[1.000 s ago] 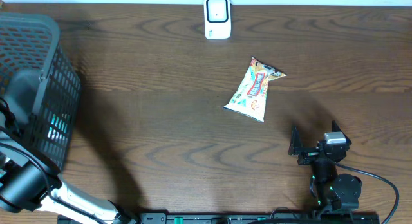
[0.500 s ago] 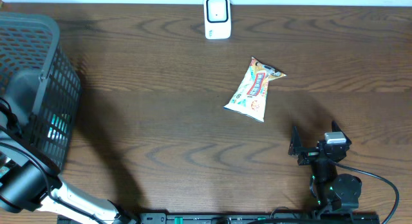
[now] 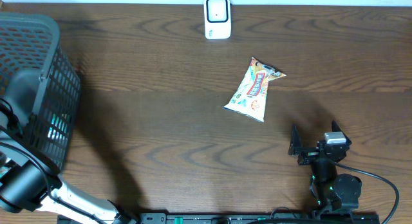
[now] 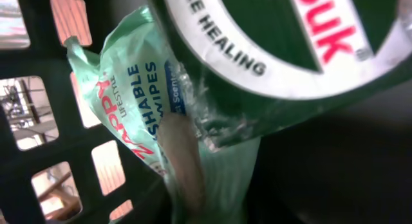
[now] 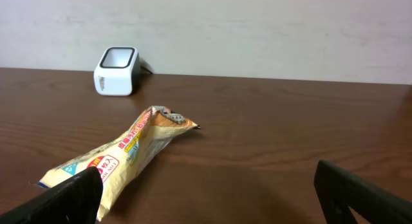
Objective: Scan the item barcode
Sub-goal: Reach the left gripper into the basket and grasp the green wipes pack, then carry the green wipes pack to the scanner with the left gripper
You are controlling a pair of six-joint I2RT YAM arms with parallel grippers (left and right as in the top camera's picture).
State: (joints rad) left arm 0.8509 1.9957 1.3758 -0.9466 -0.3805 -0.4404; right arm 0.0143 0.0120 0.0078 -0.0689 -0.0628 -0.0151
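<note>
Progress check from my remote seat: I'd call this early days, nothing near the reader yet. The barcode scanner (image 3: 217,18) sits at the far edge of the table (image 3: 161,127), with nothing in front of its window.

My left arm (image 3: 29,182) reaches down into the black mesh basket (image 3: 61,76) on the left side. The left wrist cam is crammed right up against a green wipes pack (image 4: 132,102) and a green round-labelled container (image 4: 270,37) just beside it, both down in the basket. Can't make out the left claw's fingers in that view, so I honestly can't tell if it's pinching anything or which of the two it's after.

The right claw (image 5: 206,179) is parked near my edge of the table, spread wide, holding nothing. A snack bag (image 3: 255,89) lies flat between it and the scanner, touching neither.

So what's left, as I see it: get a firm hold of an item, lift it clear of the basket, carry it across, and show its barcode to the scanner. Basically the whole job.
</note>
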